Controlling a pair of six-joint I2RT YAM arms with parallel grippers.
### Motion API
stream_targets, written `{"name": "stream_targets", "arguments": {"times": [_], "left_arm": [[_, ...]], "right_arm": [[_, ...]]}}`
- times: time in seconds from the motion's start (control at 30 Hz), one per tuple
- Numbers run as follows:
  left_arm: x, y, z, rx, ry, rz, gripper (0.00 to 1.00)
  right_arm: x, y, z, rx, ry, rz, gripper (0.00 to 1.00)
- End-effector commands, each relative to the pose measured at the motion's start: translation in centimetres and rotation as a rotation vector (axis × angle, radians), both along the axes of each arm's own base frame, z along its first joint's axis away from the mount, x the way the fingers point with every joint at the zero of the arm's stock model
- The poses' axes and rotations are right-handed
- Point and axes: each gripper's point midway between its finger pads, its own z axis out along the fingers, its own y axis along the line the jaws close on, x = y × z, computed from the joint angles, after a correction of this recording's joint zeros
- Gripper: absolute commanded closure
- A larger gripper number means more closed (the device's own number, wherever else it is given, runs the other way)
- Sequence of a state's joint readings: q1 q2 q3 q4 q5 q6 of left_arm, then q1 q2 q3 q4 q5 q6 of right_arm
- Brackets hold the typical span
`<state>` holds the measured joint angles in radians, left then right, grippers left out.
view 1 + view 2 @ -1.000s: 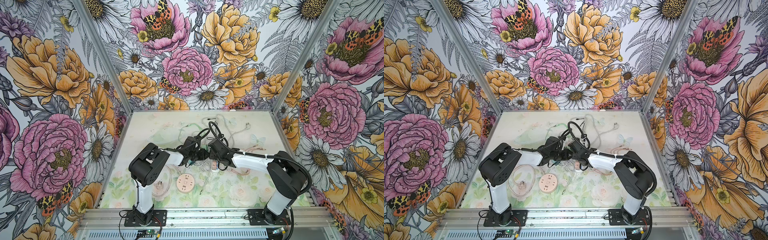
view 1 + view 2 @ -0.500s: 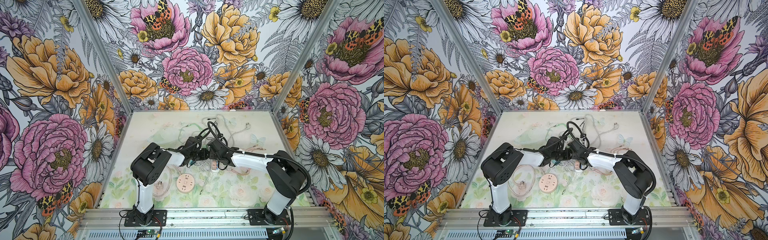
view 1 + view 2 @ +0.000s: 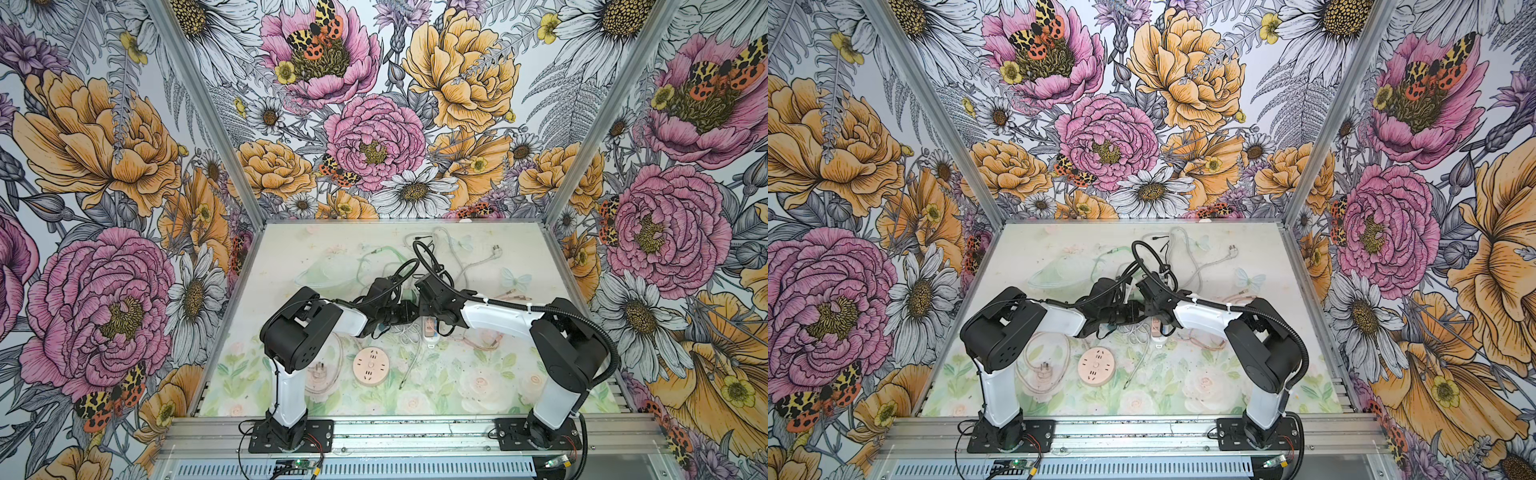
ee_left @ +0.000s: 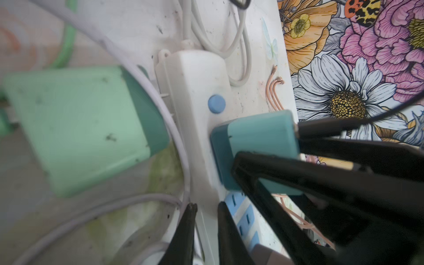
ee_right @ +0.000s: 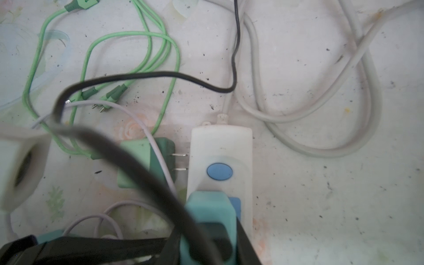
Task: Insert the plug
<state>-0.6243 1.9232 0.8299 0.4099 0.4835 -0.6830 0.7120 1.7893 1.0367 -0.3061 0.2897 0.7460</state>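
A white power strip (image 5: 220, 146) with a blue button lies mid-table, also visible in both top views (image 3: 429, 334) (image 3: 1158, 332). A teal plug (image 5: 210, 213) sits on the strip's face just past the button, and my right gripper (image 5: 210, 238) is shut on it, one finger on each side. The left wrist view shows the same teal plug (image 4: 259, 137) pressed against the strip (image 4: 197, 91). My left gripper (image 4: 206, 204) is shut on the strip's side edge. A black cable (image 5: 128, 156) crosses in front of the plug.
A green adapter (image 5: 137, 165) lies beside the strip, prongs pointing at its side. Green cable (image 5: 128, 46), grey cord (image 5: 321, 110) and lilac wire tangle behind. A round pink socket hub (image 3: 371, 363) and a pink plug (image 3: 320, 370) lie nearer the front.
The left arm's elbow has shifted slightly to the right. Both grippers stay at the power strip with the same holds.
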Motion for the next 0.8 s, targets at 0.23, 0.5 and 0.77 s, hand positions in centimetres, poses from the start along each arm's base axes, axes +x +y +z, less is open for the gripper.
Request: {"name": "stream_targets", "arguments": {"times": [0.23,0.5,0.77], "left_arm": [[-0.5,1.1,-2.0,0.028,0.065,0.004,0.81],[-0.5,-0.4,-1.0,-0.013,0.035,-0.043,0.81],[-0.8,-1.0,-1.1,0.006,0.04,-0.056,0.81]], "right_arm": [[-17.9,-10.5,-12.3,-0.351,0.818,0.012,1.0],[-17.0,-10.3,-11.4,-0.344,0.776,-0.001,0.95],[-13.9,-9.2,-8.9,-0.32,0.66,-0.005,0.84]]}}
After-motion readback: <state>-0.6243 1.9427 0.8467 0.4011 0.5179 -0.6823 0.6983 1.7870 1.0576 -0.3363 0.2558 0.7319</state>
